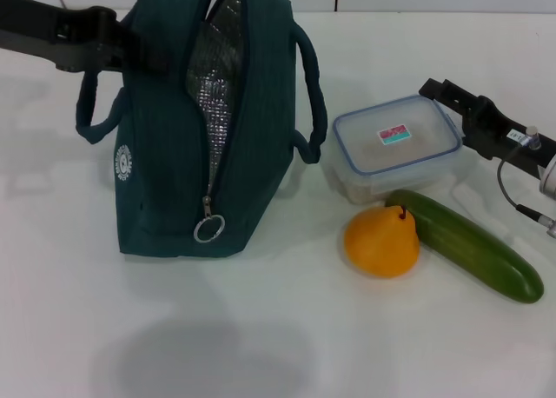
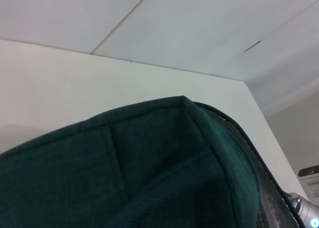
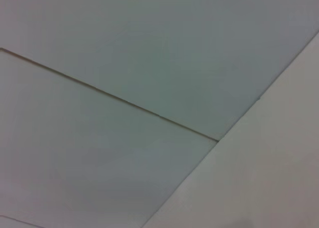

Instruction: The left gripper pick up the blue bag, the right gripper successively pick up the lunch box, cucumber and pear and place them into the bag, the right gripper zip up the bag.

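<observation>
Blue bag [image 1: 178,155] stands upright on the white tabletop [image 1: 261,346] at the left, its zipper open so the foil lining shows, the silver ring pull [image 1: 209,228] hanging low on the near face. The left hand [image 1: 130,46] reaches in from the far left against the bag's upper side; whether its fingers are clamped on the fabric I cannot tell. The right hand [image 1: 439,92] sits at the far right edge of the lunch box [image 1: 398,144]; its fingers are wide open.

The step in hand looks to be taking the lunch box. To do it well, the right hand should grip the box by its right edge, lift level, and the left should hold the mouth wide.

Count: one bag, one lunch box, one cucumber [image 1: 469,243], one pear [image 1: 382,242], the pear touching the cucumber, both just near of the box.
</observation>
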{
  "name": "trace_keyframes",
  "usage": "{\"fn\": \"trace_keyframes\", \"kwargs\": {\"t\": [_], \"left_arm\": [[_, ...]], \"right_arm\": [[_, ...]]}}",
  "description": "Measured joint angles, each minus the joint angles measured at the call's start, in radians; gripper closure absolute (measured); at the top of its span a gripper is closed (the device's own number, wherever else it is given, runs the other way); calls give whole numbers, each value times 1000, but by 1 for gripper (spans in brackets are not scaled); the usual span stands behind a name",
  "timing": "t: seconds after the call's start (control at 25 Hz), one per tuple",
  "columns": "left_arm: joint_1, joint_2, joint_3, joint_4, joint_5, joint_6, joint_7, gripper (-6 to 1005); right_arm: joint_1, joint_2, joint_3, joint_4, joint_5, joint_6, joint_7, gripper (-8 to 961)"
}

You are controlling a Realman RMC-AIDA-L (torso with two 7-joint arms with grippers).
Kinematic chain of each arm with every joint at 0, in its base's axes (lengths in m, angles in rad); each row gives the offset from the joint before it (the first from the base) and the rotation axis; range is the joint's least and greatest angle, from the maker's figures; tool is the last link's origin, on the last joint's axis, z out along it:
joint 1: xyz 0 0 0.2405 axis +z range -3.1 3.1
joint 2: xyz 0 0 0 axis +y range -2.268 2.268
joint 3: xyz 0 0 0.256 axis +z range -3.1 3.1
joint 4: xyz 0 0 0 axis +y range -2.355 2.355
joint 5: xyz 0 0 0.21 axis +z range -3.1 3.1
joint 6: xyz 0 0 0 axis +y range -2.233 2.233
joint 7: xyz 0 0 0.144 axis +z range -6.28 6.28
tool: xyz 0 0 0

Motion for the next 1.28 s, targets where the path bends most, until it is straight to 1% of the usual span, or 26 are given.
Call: {"fn": "trace_keyframes", "kwargs": {"t": [0.08, 0.32, 0.4, 0.64, 1.08, 1.28], "left_arm": [[1, 0, 1, 0, 0, 1, 2, 957], [4, 0, 2, 0, 5, 1, 9, 957], [5, 0, 2, 0, 6, 2, 10, 956], [6, 0, 2, 0, 7, 6, 17, 956], [6, 0, 2, 0, 6, 9, 20, 956], [5, 0, 2, -2, 4, 9, 20, 956]], "right_arm": [[0, 0, 0, -1, 0, -1, -6, 81], [-15, 0, -3, -15, 0, 0, -17, 122], [-15, 0, -9, -15, 0, 3, -17, 348], [-16, 0, -21, -15, -4, 7, -20, 582], [-30, 0, -14, -19, 0, -16, -44, 740], [-41, 0, -11, -28, 12, -48, -70, 753]]}}
